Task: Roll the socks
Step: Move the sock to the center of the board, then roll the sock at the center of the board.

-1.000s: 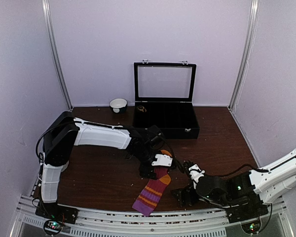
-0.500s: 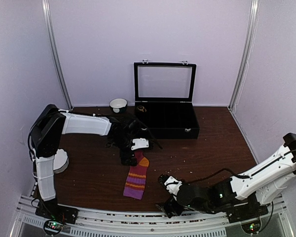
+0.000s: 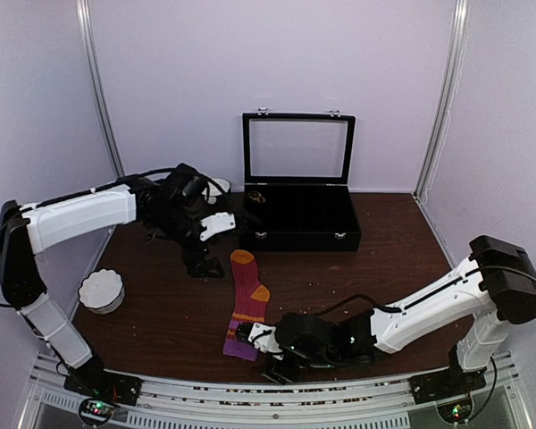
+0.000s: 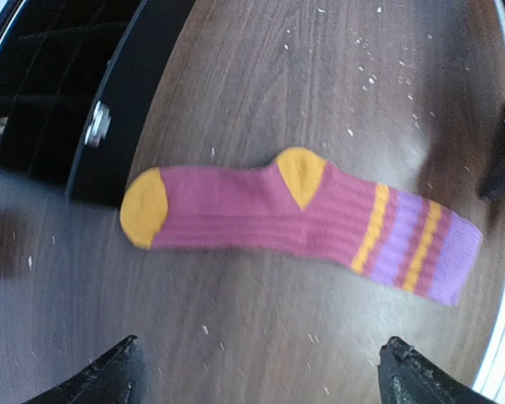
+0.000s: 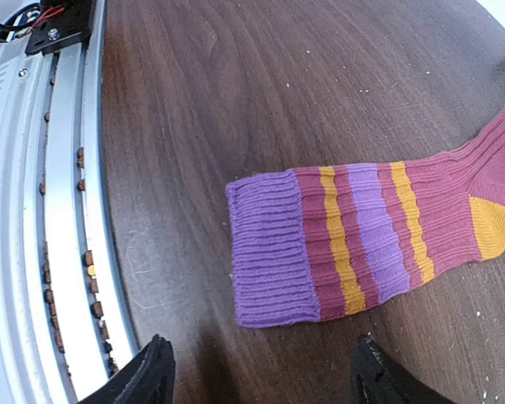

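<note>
A magenta-red sock (image 3: 247,299) with orange toe and heel and purple-orange stripes lies flat on the dark wood table, toe toward the back and purple cuff toward the near edge. My left gripper (image 3: 201,265) hangs open to the left of the toe, off the fabric. In the left wrist view the whole sock (image 4: 295,219) lies beyond the open left gripper (image 4: 261,374). My right gripper (image 3: 261,350) sits low beside the cuff. In the right wrist view the sock (image 5: 379,244) has its cuff just ahead of the open right gripper (image 5: 263,370), and nothing lies between the fingers.
A black display box (image 3: 299,219) with its glass lid raised stands at the back centre, and its front wall (image 4: 109,101) is close to the sock's toe. There is a small white bowl (image 3: 214,189) just left of the box and another white bowl (image 3: 101,290) at the left. A metal rail (image 5: 59,210) runs along the near edge.
The left gripper let go of the toe end and drew back to the left. The sock has shifted left and lies straighter. The right arm swept left to the cuff, its jaws narrowing slightly.
</note>
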`<state>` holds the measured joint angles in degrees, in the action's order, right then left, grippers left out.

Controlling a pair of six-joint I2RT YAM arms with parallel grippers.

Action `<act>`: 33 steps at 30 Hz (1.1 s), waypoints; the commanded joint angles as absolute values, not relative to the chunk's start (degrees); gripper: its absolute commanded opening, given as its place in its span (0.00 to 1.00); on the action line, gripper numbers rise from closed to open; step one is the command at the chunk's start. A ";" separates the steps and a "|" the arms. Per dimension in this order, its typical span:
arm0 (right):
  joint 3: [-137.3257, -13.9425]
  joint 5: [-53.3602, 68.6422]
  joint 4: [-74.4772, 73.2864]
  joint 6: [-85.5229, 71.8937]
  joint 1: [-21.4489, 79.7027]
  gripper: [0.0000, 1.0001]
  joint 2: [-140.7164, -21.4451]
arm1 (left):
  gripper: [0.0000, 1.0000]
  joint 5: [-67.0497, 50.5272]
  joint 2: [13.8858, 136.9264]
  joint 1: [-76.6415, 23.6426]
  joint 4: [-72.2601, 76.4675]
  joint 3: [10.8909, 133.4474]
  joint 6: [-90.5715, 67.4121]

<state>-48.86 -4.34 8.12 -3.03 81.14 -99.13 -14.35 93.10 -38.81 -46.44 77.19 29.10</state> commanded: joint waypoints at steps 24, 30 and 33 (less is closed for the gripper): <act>-56.00 14.15 6.60 -4.12 73.78 0.36 -110.39 | 0.98 -28.31 80.50 -32.55 -54.27 55.47 40.95; -57.77 15.22 3.18 -3.70 73.83 0.27 -111.88 | 0.98 -29.94 80.81 -32.64 -54.40 55.65 41.17; -58.94 16.59 1.72 -4.58 73.83 0.18 -113.02 | 0.98 -32.18 80.78 -32.94 -54.36 55.56 42.18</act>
<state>-57.52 14.02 6.50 -3.27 73.84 -110.21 -28.27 80.40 -32.93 -54.11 54.78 40.12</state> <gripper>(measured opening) 0.219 0.979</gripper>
